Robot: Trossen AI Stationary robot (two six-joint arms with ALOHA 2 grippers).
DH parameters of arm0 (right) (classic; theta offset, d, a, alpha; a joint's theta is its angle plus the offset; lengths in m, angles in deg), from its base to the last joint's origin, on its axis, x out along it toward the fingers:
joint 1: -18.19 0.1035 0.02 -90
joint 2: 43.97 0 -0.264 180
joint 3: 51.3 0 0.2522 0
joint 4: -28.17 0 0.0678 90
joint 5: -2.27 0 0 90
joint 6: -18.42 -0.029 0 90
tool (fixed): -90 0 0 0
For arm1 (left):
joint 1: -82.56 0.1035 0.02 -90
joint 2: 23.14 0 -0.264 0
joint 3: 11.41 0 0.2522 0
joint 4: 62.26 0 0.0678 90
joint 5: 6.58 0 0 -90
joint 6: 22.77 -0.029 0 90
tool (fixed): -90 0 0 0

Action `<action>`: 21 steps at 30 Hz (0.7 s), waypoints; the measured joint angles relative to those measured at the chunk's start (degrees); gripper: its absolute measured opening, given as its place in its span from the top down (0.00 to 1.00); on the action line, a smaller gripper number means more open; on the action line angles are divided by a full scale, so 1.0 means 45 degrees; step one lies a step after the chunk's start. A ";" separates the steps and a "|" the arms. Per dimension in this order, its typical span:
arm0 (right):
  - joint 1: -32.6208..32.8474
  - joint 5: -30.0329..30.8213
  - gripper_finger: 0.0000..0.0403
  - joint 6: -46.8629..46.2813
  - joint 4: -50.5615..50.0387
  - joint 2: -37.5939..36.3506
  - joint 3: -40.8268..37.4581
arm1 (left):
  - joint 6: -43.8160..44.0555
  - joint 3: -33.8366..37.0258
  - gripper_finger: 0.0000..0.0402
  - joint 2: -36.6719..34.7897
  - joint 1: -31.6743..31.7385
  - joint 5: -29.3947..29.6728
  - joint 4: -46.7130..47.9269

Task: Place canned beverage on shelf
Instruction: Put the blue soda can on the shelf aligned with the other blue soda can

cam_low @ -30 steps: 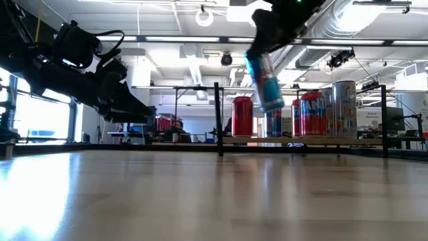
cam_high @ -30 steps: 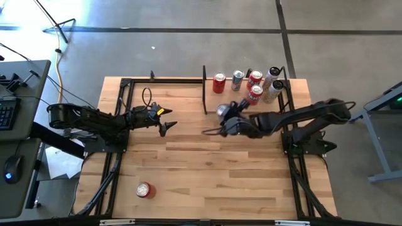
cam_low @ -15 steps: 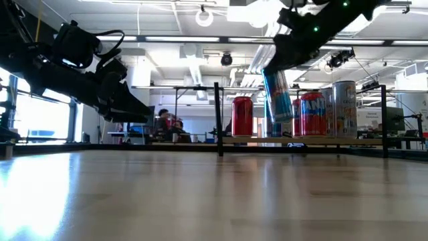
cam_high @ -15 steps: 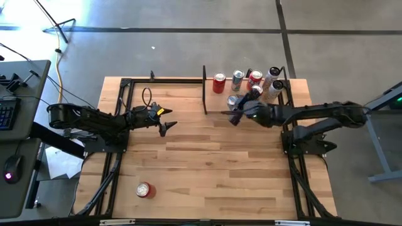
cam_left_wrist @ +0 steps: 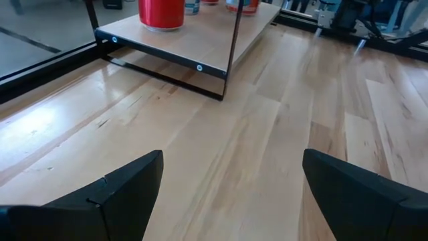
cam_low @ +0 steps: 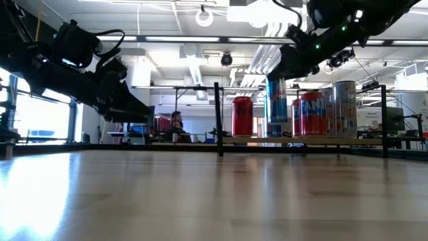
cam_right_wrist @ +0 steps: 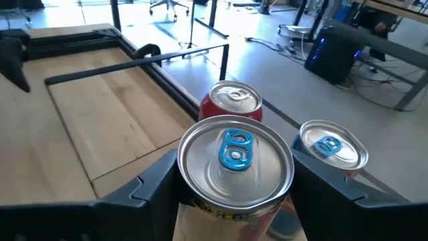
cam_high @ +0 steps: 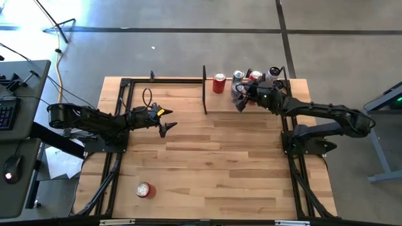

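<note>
Here the bench (cam_high: 207, 157) carries the shelf (cam_high: 217, 103) at its far right. Over the shelf, the right hand (cam_high: 242, 97) grips a blue canned beverage (cam_low: 276, 100) upright, beside a red can (cam_low: 242, 116) and other cans. The left hand (cam_high: 166, 125) hovers mid-left, fingers spread wide. Another red can (cam_high: 144, 189) lies near left.

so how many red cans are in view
4 red cans. One stands at the shelf's left end, two past the right gripper and its blue can, one lies on the table's left side. The right arm may hide more.
</note>
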 joint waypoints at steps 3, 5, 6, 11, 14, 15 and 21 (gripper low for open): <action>-0.0238 -0.0043 0.45 -0.0006 0.0599 0.0008 -0.0462 | -0.0003 -0.0001 0.13 0.0000 -0.0046 0.0000 0.0016; -0.0373 -0.0168 0.45 0.0009 0.0728 0.0008 -0.0735 | -0.0005 -0.0005 0.13 0.0000 -0.0063 -0.0010 0.0012; -0.0471 -0.0364 0.45 0.0000 0.0737 0.0008 -0.0838 | -0.0004 -0.0004 0.13 0.0000 -0.0067 -0.0005 0.0007; -0.1146 -0.1601 0.45 0.0190 0.1208 0.0012 -0.1168 | 0.0006 -0.0005 0.13 0.0000 -0.0068 -0.0005 -0.0008; -0.1629 -0.2573 0.45 0.0403 0.1429 0.0012 -0.1170 | 0.0109 -0.0005 0.13 0.0000 -0.0068 -0.0005 -0.0008; -0.1793 -0.2865 0.45 0.0471 0.1457 0.0013 -0.1172 | 0.0112 -0.0005 0.13 0.0000 -0.0068 -0.0005 -0.0008; -0.2429 -0.3699 0.45 0.0627 0.1476 0.0013 -0.1172 | 0.0112 -0.0005 0.13 0.0000 -0.0068 -0.0005 -0.0003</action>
